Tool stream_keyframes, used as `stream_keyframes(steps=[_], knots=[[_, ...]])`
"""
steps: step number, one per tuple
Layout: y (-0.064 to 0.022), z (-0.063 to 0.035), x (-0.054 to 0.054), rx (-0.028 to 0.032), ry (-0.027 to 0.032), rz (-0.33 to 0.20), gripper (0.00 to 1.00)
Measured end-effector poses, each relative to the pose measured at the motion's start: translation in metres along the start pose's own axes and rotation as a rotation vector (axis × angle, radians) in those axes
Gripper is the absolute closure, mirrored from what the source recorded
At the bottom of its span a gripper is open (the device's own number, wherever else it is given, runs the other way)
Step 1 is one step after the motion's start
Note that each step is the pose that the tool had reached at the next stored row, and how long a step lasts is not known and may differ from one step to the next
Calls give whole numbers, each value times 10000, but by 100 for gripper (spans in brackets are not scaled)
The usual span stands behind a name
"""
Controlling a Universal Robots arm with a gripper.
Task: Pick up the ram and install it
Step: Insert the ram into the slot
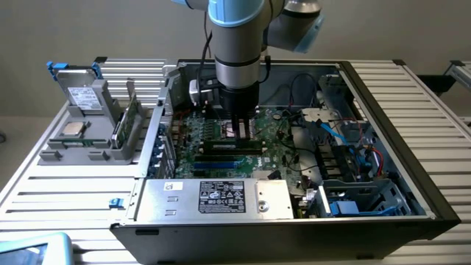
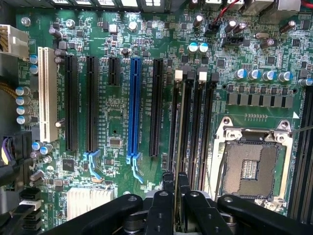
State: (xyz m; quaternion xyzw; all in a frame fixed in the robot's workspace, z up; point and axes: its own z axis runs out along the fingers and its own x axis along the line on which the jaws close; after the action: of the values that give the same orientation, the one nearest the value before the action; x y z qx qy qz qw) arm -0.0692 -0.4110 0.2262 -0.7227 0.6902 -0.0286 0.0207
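Green motherboard lies inside the open case. The gripper pinches the ram low over its slots, with cables crowding the exterior view's right. In the wrist view, the fingers clamp the ram edge-on between the processor socket and the blue slot.

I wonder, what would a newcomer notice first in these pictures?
The robot arm reaching down into the open computer case, mid-picture in the exterior view, strikes first, its tool shut on the ram at the memory slots. The wrist view's bright blue slot stands out on the green motherboard.
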Motion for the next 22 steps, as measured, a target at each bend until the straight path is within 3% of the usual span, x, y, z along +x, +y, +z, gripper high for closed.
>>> stream_keyframes(steps=[22], knots=[[16,1,-1,67,-13,-193,85]])
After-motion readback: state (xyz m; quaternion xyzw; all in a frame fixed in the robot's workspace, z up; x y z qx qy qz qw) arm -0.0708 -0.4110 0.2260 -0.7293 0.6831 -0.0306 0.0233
